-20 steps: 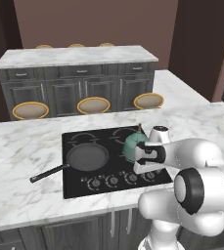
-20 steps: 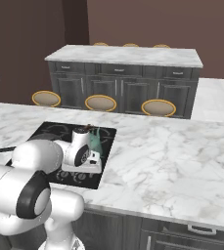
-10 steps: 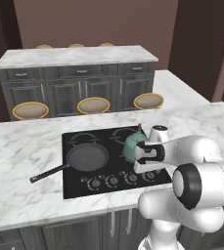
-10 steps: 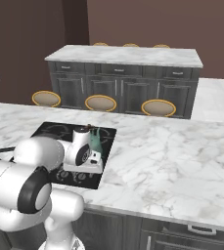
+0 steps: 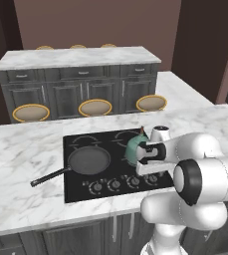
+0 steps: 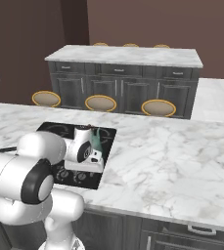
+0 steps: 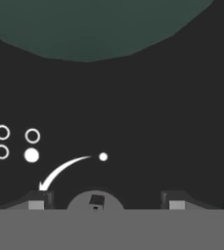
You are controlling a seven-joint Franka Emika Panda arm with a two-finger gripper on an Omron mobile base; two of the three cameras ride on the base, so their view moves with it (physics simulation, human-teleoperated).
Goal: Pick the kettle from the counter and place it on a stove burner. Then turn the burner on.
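The teal-green kettle (image 5: 133, 149) stands on the right half of the black glass cooktop (image 5: 75, 187), over a stove burner it covers; its green body also fills the top of the hand view (image 7: 89, 29) and peeks out beside the hand (image 6: 96, 139). My gripper (image 7: 106, 201) points down at the cooktop's front row, open, its fingertips (image 7: 36, 201) wide apart on either side of a round control knob (image 7: 95, 201) without touching it. From the base, the white hand (image 5: 149, 160) hangs just right of and in front of the kettle. White marble counter (image 5: 26, 149) surrounds the cooktop.
A dark frying pan (image 5: 89, 160) with a long black handle lies on the front left burner. More knobs (image 5: 115, 185) line the cooktop's front edge. Burner-indicator circles and an arrow (image 7: 59, 171) are printed beside the knob. Stools (image 5: 95, 106) and a rear cabinet island (image 5: 80, 74) stand beyond the counter.
My hand has edged slightly down and toward the knob row. The kettle and pan have not moved.
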